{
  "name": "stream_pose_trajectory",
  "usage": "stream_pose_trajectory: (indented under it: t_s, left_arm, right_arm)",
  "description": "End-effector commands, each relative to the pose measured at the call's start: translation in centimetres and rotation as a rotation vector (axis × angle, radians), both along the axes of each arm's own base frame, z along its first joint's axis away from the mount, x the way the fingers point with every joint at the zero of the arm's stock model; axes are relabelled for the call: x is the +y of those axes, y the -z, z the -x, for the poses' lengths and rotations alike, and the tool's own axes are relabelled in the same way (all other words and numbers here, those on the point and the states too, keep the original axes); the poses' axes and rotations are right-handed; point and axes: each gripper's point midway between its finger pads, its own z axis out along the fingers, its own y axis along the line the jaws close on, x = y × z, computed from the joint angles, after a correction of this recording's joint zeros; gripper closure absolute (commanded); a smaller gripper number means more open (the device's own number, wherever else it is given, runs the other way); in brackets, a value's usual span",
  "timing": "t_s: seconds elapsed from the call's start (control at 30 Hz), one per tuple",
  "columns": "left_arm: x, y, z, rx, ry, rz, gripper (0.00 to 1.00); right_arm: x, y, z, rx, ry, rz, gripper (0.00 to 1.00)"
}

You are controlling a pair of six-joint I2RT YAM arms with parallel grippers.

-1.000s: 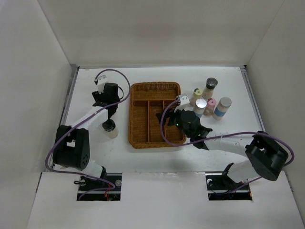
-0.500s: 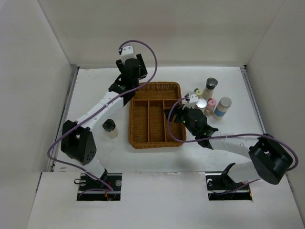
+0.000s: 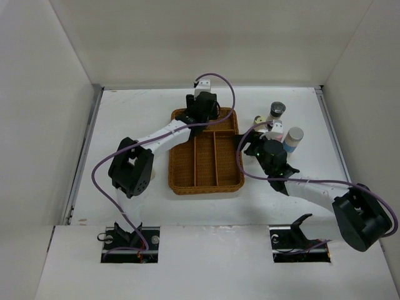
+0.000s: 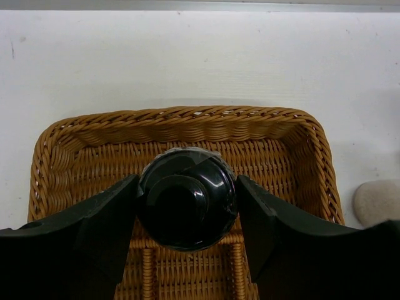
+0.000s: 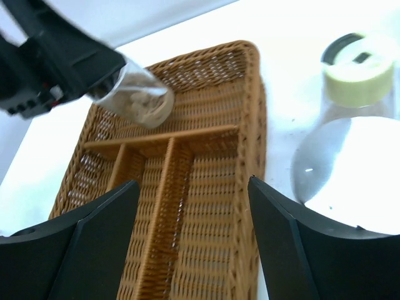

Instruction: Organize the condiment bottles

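The left tool (image 4: 187, 185) is clamped on a black-capped jar (image 4: 186, 206) and holds it above the far cross compartment of the wicker tray (image 4: 187, 122). The right tool (image 5: 190, 187) hangs with its fingers apart and nothing between them, over the tray's right rim. Right of the tray, a silver-capped bottle (image 5: 350, 169), a yellow-capped bottle (image 5: 361, 72), a grey-capped jar (image 3: 277, 110) and a blue-banded bottle (image 3: 292, 139) stand clustered on the desk (image 3: 125, 106).

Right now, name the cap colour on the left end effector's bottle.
Glossy black; the bottle shows best in the left wrist view.
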Motion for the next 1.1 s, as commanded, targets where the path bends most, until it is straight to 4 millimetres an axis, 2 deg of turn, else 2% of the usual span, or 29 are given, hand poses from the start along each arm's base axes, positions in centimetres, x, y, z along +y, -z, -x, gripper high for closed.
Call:
stream_pose_trajectory:
  t_s: [0.0, 0.23, 0.37, 0.43, 0.53, 0.6, 0.63, 0.67, 0.77, 0.87, 0.93, 1.0, 1.07]
  left_arm:
    - [-1.0, -4.2, -1.8, -0.111, -0.006, 0.072, 0.62]
    - [-0.8, -0.5, -2.5, -0.053, -0.013, 0.047, 0.5]
    - [-0.8, 0.6, -2.3, -0.035, -0.01, 0.032, 0.46]
    - [-0.8, 0.5, -2.2, -0.038, -0.011, 0.038, 0.38]
    - [-0.8, -1.5, -1.9, -0.077, -0.009, 0.051, 0.2]
    - [-0.7, -3.7, -1.8, -0.123, -0.005, 0.061, 0.11]
    - [-0.7, -4.9, -1.8, -0.149, -0.004, 0.065, 0.02]
    - [-0.5, -6.1, -1.8, -0.175, -0.003, 0.07, 0.0]
    - [0.6, -10.6, -0.9, -0.256, -0.018, 0.086, 0.0]
    - [2.8, -13.8, 0.8, -0.309, -0.058, 0.09, 0.0]
    - [4.7, -14.7, 3.0, -0.329, -0.097, 0.098, 0.0]
    - [6.7, -14.5, 5.8, -0.342, -0.13, 0.102, 0.0]
    - [8.9, -13.8, 9.1, -0.348, -0.169, 0.094, 0.07]
  right_arm:
    - [-0.4, -2.5, -0.3, -0.06, 0.026, -0.087, 0.23]
    - [-1.2, -2.5, -0.4, -0.064, 0.062, -0.084, 0.21]
    - [-1.4, -2.4, -0.4, -0.064, 0.07, -0.081, 0.18]
    - [-1.4, -2.4, -0.4, -0.064, 0.07, -0.081, 0.18]
    - [-1.4, -2.4, -0.5, -0.063, 0.07, -0.079, 0.16]
    - [-1.2, -2.5, -0.4, -0.064, 0.065, -0.078, 0.16]
    - [-1.2, -2.4, -0.5, -0.063, 0.065, -0.078, 0.15]
    - [-1.1, -2.4, -0.5, -0.062, 0.065, -0.077, 0.15]
    - [-1.1, -2.3, -0.6, -0.061, 0.064, -0.071, 0.15]
    - [-1.1, -2.5, -0.5, -0.064, 0.064, -0.073, 0.14]
    - [-1.1, -2.5, -0.6, -0.064, 0.064, -0.073, 0.14]
    - [-1.1, -2.5, -0.6, -0.064, 0.064, -0.073, 0.14]
    - [-1.1, -2.5, -0.6, -0.065, 0.063, -0.072, 0.14]
